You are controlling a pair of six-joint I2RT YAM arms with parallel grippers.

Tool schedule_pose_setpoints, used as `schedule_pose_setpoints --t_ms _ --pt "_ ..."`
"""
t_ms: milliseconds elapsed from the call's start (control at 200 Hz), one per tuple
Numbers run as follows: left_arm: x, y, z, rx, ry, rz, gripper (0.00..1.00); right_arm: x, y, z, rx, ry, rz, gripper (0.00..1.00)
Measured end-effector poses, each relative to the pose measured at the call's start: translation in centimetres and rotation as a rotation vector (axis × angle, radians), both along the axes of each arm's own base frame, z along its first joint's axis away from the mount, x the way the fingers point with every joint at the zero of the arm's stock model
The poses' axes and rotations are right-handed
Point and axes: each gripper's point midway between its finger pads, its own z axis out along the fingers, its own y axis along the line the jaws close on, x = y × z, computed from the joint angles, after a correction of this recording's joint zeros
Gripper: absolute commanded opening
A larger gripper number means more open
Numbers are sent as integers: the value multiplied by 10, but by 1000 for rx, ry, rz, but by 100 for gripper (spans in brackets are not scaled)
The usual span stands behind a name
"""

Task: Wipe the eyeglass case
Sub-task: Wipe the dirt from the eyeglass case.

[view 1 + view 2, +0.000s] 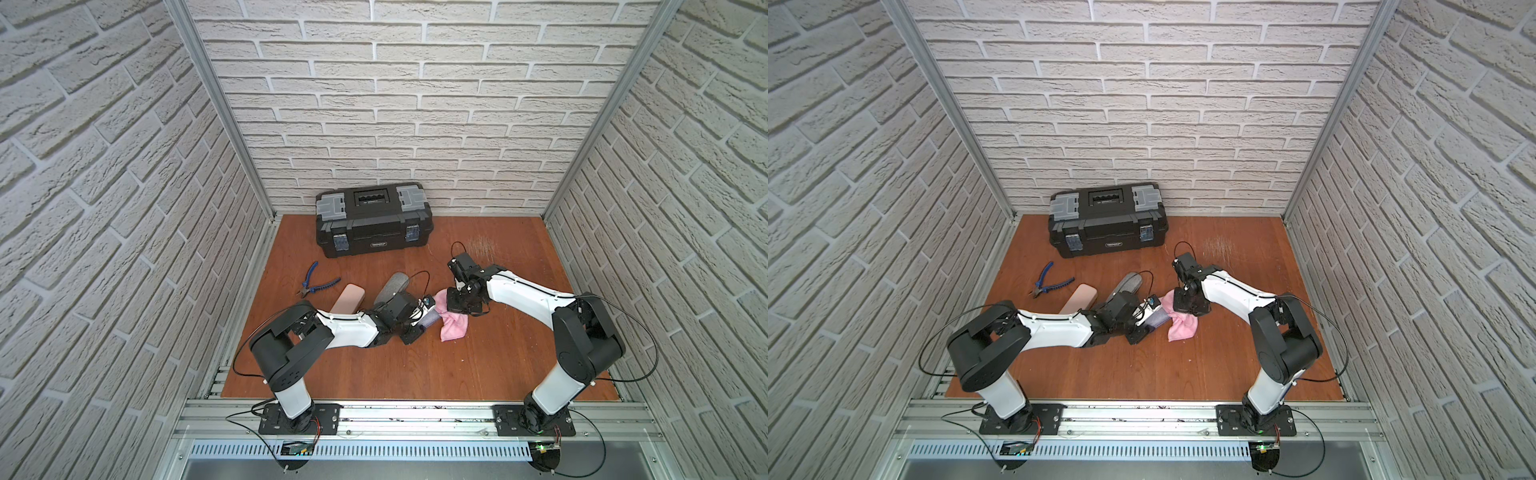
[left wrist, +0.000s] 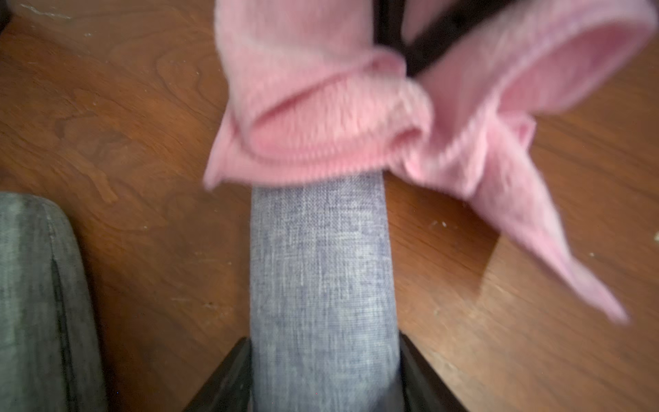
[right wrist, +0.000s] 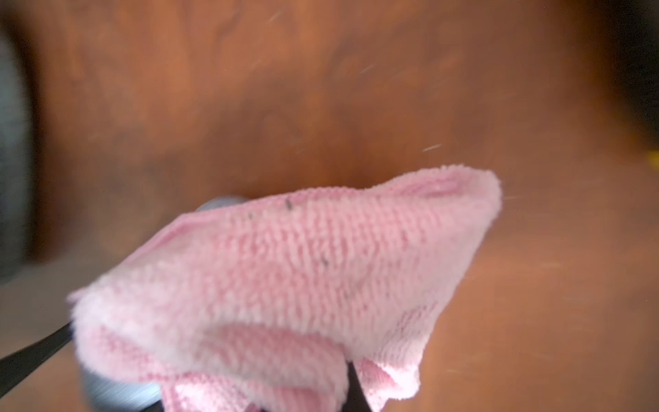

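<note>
Your left claw [image 2: 324, 340] is clamped on the long sides of the stiff, likely light eyeglass case [image 2: 321, 271] in the middle of the table [image 1: 374, 365], a sound hold, while your right claw [image 1: 451, 305] pinches the limp cloth [image 2: 321, 117] over its far end.

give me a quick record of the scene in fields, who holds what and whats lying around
left gripper: shut on blue-grey fabric eyeglass case
right gripper: shut on pink terry cloth
cloth: draped over the case end opposite the left gripper
also on wooden table: dark grey case, beige case, blue-handled pliers, black plastic toolbox
</note>
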Motion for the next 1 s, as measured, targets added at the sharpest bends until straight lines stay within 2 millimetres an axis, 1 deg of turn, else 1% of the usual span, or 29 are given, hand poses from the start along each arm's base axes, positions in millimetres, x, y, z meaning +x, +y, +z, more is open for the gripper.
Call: schedule_pose_setpoints --t_ms 60,120,195,250,310,350,380,455,535,600,625,660,695,730,775,825,870,920,965,1000 --pt "-2 -1 2 -5 -3 -9 31 -1 -8 12 -37 -22 23 3" --pt "-3 -4 4 -9 -11 -18 31 -3 -6 28 -9 -43 33 3" --pt "-4 -6 9 -15 -29 -28 31 -6 12 47 94 -80 40 3" --pt "-5 -9 15 -22 -45 -36 31 -8 33 56 201 -99 43 3" --pt "-7 -12 26 -39 -71 -41 31 -11 50 54 292 -93 34 2" --pt "-9 -14 33 -54 -90 -45 31 -15 58 47 335 -69 28 3" --pt "-10 -14 36 -58 -97 -47 31 -17 60 40 348 -46 26 2" --pt "-14 -12 34 -43 -108 -58 31 -18 51 27 326 -8 2 3" --pt "-17 -10 31 -28 -117 -66 30 -13 23 19 196 2 -23 3" --pt "-17 -11 32 -31 -133 -71 30 -8 -2 26 59 -20 -24 3" --pt "-17 -11 34 -32 -140 -71 30 -5 -8 31 21 -32 -21 3" --pt "-16 -12 36 -35 -151 -72 30 -1 -11 40 -2 -52 -7 3" --pt "-15 -13 39 -39 -163 -75 29 2 -7 49 8 -75 7 3" --pt "-15 -14 41 -42 -174 -76 29 4 2 56 48 -93 21 3" --pt "-14 -14 43 -40 -189 -75 29 2 20 63 133 -106 33 3" --pt "-14 -15 44 -35 -202 -76 29 -3 39 65 236 -105 40 3" --pt "-14 -15 44 -28 -215 -76 29 -9 56 62 327 -85 37 3" --pt "-14 -16 45 -21 -225 -78 29 -16 67 53 395 -49 28 3" --pt "-17 -13 41 -1 -226 -81 29 -21 69 46 417 -16 17 2" --pt "-18 -13 41 8 -232 -87 29 -21 66 41 419 1 8 3"
